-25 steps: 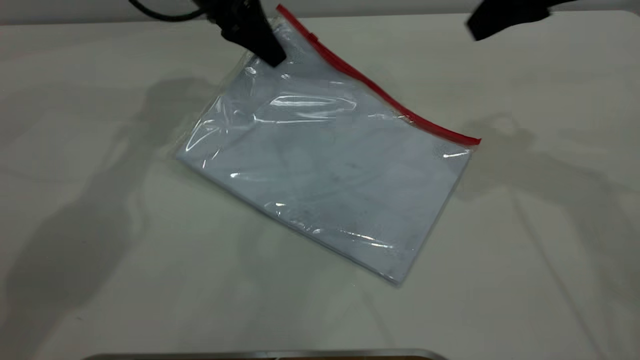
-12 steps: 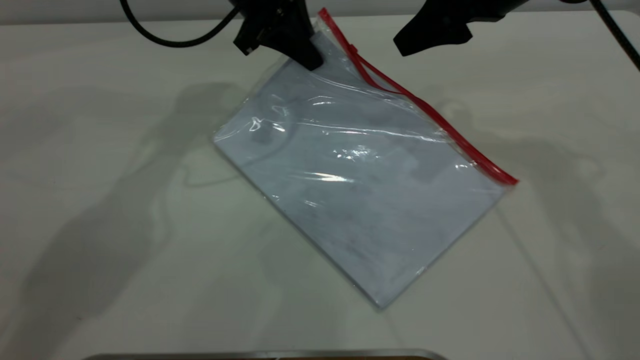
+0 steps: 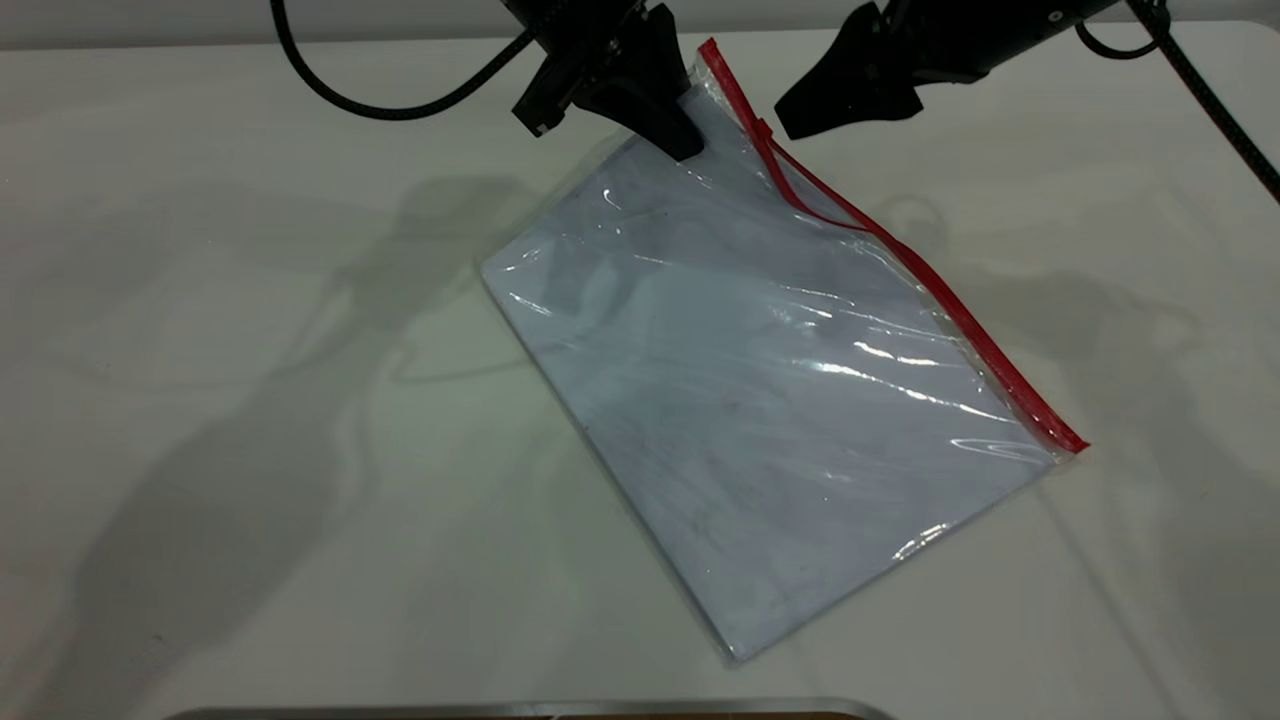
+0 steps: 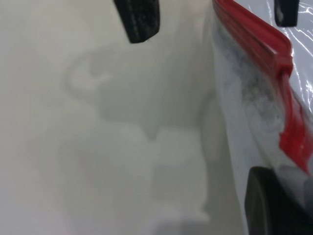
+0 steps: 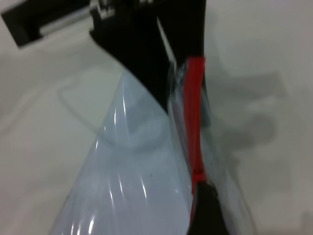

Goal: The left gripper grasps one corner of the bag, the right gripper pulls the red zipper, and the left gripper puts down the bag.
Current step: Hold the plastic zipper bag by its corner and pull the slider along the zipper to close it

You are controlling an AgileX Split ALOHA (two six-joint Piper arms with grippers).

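Observation:
The bag [image 3: 780, 390] is a clear pouch with white sheets inside; it hangs tilted from its far corner, its low end on the table. The red zipper [image 3: 900, 260] runs along its right edge, with the slider tab [image 3: 765, 130] near the top. My left gripper [image 3: 685, 145] is shut on the corner of the bag [image 3: 705, 110] beside the zipper's top end; one of its fingers [image 4: 274, 205] shows against the plastic. My right gripper [image 3: 845, 115] is open just right of the slider, and its fingers are still clear of the red strip [image 5: 195, 127].
The white table [image 3: 250, 400] surrounds the bag, with arm shadows on it. A grey metal edge [image 3: 530, 710] runs along the near side. Black cables [image 3: 400, 100] hang at the far side behind both arms.
The left gripper has carried the bag's corner to the right and the bag has swung steeper. The right gripper has come in from the right, close to the slider.

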